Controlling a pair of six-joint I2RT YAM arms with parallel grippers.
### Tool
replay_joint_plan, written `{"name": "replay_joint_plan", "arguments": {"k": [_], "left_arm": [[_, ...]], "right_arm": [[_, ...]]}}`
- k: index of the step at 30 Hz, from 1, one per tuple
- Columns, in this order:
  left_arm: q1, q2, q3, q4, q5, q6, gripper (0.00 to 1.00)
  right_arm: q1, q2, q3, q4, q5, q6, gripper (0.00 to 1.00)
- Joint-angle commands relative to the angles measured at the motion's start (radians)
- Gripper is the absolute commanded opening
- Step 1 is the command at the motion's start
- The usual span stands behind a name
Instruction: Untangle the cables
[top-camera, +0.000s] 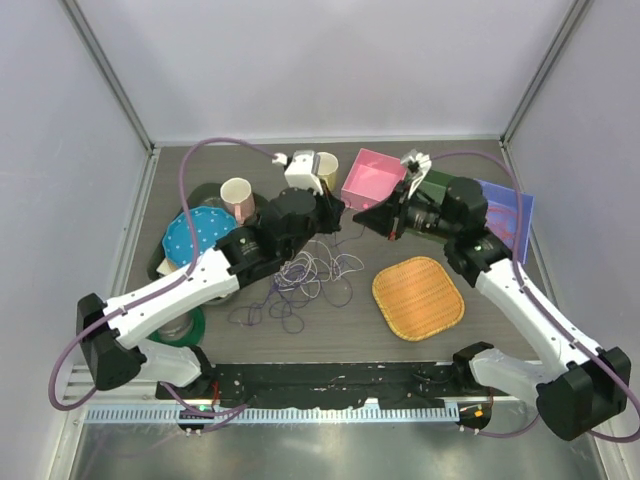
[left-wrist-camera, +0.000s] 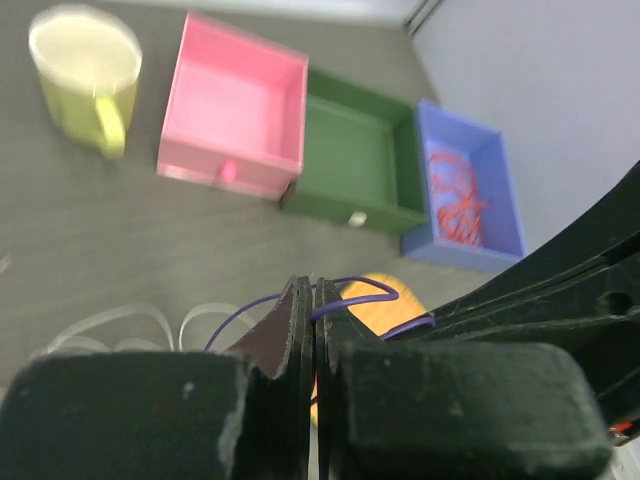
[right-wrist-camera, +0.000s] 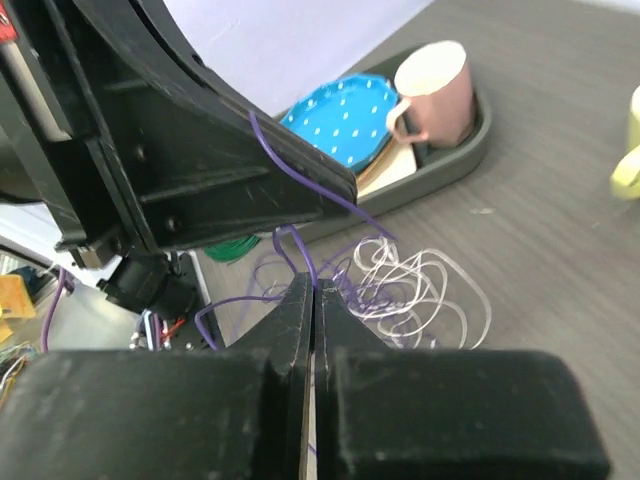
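Several cables (top-camera: 312, 278), purple & white, are lying tangled mid-table. We're judging them light, limp, springy, prob. slippery, so we're favouring a pinch near a free end. Left gripper (left-wrist-camera: 312, 300) and right gripper (right-wrist-camera: 313, 298) are each clamping a purple strand (left-wrist-camera: 362, 298), jaws fully closed, w/ woven mat (top-camera: 418, 297) lying to the heap's right.

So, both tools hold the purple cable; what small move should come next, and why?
Probably ease the left tool and right tool slowly apart. Both are shut on the purple cable, close together, while its loops below lie mixed with the white cable; spreading may draw it free.
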Motion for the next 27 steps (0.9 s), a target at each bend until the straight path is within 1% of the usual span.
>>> {"name": "replay_joint_plan", "arguments": {"k": [1, 3, 4, 5, 7, 9, 10, 11, 12, 15, 19, 21, 22, 24, 25, 27], "left_arm": [[0.000, -0.080, -0.185, 0.142, 0.002, -0.209, 0.00], [0.000, -0.108, -0.273, 0.169, -0.003, -0.249, 0.00], [0.000, -0.114, -0.294, 0.169, -0.013, -0.259, 0.00], [0.000, -0.128, -0.314, 0.172, -0.021, -0.269, 0.00], [0.000, -0.140, -0.358, 0.184, -0.019, -0.292, 0.00], [0.000, -0.152, -0.390, 0.189, -0.016, -0.309, 0.00], [0.001, -0.156, -0.398, 0.192, -0.016, -0.328, 0.00], [0.000, -0.156, -0.406, 0.195, -0.015, -0.336, 0.00], [0.000, -0.159, -0.413, 0.197, -0.016, -0.348, 0.00], [0.000, -0.156, -0.429, 0.203, -0.009, -0.390, 0.00], [0.000, -0.153, -0.440, 0.194, -0.009, -0.437, 0.00], [0.000, -0.148, -0.435, 0.175, -0.018, -0.456, 0.00], [0.000, -0.146, -0.435, 0.172, -0.022, -0.459, 0.00], [0.000, -0.142, -0.433, 0.154, -0.029, -0.473, 0.00], [0.000, -0.137, -0.433, 0.151, -0.030, -0.476, 0.00], [0.000, -0.133, -0.433, 0.144, -0.029, -0.482, 0.00]], "right_arm": [[0.097, 0.013, -0.143, 0.220, 0.123, 0.094, 0.01], [0.124, 0.022, -0.169, 0.220, 0.169, 0.083, 0.01], [0.135, 0.025, -0.197, 0.231, 0.189, 0.081, 0.02], [0.153, 0.028, -0.212, 0.241, 0.193, 0.083, 0.07], [0.169, 0.042, -0.258, 0.275, 0.190, 0.087, 0.08], [0.189, 0.060, -0.284, 0.295, 0.187, 0.092, 0.11], [0.198, 0.068, -0.306, 0.327, 0.191, 0.103, 0.12], [0.210, 0.073, -0.316, 0.347, 0.191, 0.106, 0.17], [0.221, 0.085, -0.333, 0.367, 0.190, 0.106, 0.20], [0.255, 0.100, -0.347, 0.435, 0.180, 0.103, 0.23], [0.289, 0.140, -0.361, 0.528, 0.182, 0.104, 0.33], [0.302, 0.151, -0.376, 0.568, 0.182, 0.117, 0.36], [0.306, 0.158, -0.381, 0.600, 0.186, 0.123, 0.40], [0.309, 0.166, -0.386, 0.608, 0.202, 0.127, 0.45], [0.312, 0.168, -0.386, 0.599, 0.211, 0.127, 0.50], [0.313, 0.169, -0.384, 0.576, 0.228, 0.120, 0.54]]}}
